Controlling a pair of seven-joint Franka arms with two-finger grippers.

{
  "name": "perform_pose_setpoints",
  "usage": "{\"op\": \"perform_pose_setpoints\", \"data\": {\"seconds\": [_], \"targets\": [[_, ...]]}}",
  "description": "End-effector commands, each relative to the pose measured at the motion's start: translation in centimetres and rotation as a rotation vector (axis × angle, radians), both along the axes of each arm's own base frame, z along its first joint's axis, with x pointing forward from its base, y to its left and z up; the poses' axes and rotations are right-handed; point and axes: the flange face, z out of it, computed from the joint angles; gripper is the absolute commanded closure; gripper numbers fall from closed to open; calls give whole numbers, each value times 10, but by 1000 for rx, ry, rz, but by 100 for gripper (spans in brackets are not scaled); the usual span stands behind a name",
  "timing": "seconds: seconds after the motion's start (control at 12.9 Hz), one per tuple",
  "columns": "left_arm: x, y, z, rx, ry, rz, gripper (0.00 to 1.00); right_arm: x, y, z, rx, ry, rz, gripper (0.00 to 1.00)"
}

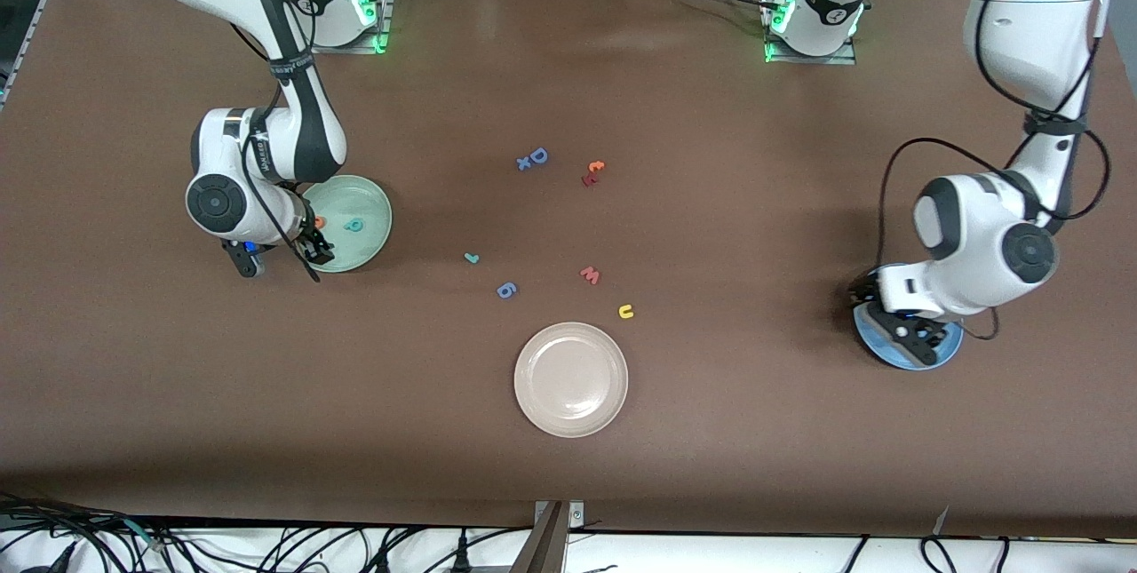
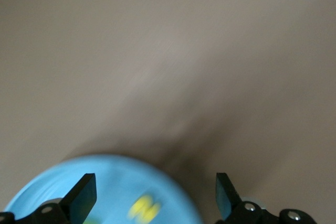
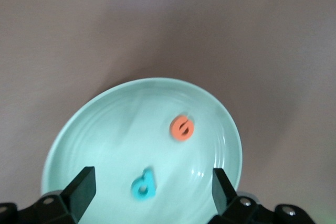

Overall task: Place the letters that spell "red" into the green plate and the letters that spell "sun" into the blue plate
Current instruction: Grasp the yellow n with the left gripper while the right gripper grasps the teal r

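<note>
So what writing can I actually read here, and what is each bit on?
"D": blue foam capital, brown table.
"g": blue foam letter, table.
"w": pink foam letter, table.
"u": yellow foam letter, table.
"e": orange foam letter, pale green plate.
"d": teal foam letter, same plate.
Yellow letter, sky-blue plate: too blurred.
Loose teal letter, red-orange pair, arm band print: too small.

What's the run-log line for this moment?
left gripper: open over blue plate, yellow letter in it | right gripper: open over green plate, orange e, teal d in it
</note>
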Motion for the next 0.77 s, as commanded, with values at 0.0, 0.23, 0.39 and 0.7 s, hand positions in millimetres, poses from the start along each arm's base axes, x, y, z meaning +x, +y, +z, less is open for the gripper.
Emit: {"op": "perform_pose_setpoints", "data": {"seconds": [0.0,0.23,0.39,0.7], "targets": [[-1,-88,20,-40,-16,118,0,16,29,37,29,-14,14,2],[-11,-174,30,-71,-18,279,0,24,66,49,79,-45,48,1],[-16,-208,38,-94,-21,390,0,27,79,56,89,-63,47,1],[-17,-277,44,-154,-7,769,0,33,101,55,115,-71,-18,1]]}}
